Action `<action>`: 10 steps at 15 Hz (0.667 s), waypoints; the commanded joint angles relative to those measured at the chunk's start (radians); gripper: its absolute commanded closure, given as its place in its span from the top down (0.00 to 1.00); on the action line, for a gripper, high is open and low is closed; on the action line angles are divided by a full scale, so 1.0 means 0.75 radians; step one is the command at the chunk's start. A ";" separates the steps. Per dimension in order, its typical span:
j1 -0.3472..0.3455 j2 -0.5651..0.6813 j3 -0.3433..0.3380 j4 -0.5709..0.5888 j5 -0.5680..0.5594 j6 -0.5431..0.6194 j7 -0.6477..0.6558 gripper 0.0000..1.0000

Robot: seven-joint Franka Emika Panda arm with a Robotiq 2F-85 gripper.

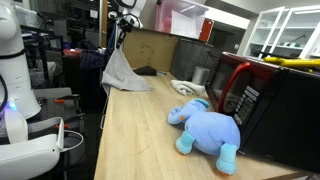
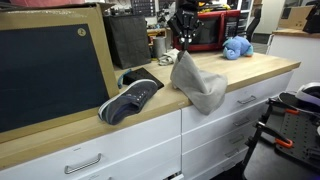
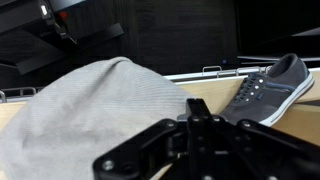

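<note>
- As it hangs pinched in the closed gripper (image 2: 183, 42), the grey cloth (image 2: 198, 82) drapes over the near edge of the counter (image 2: 250, 72), right of the shoe (image 2: 130, 98).
- It looks light, soft and limp, so a pinch on a bunched top fold should suit it.

A long bench (image 2: 255, 68) with a pale wood top ran through the room. Under the bench stood white drawers (image 2: 130, 140) with metal bar handles. At the far end of the bench sat a red and black microwave (image 1: 262, 100). A brown box with a black front stood on the bench at its near end. Behind the bench a brown panel (image 1: 150, 45) rose at the back, and white-framed panes (image 1: 285, 30) showed above the microwave. Beside the bench the room was dim and crowded with dark gear. Even indoor light fell on the bench top.
</note>
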 commanded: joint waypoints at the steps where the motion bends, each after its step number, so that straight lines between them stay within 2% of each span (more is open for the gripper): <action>1: -0.030 0.021 -0.014 0.056 -0.017 -0.002 0.002 0.28; 5: -0.070 0.001 -0.045 0.012 -0.062 0.103 -0.045 0.56; 10: -0.128 0.059 -0.101 -0.004 -0.179 0.134 -0.110 0.93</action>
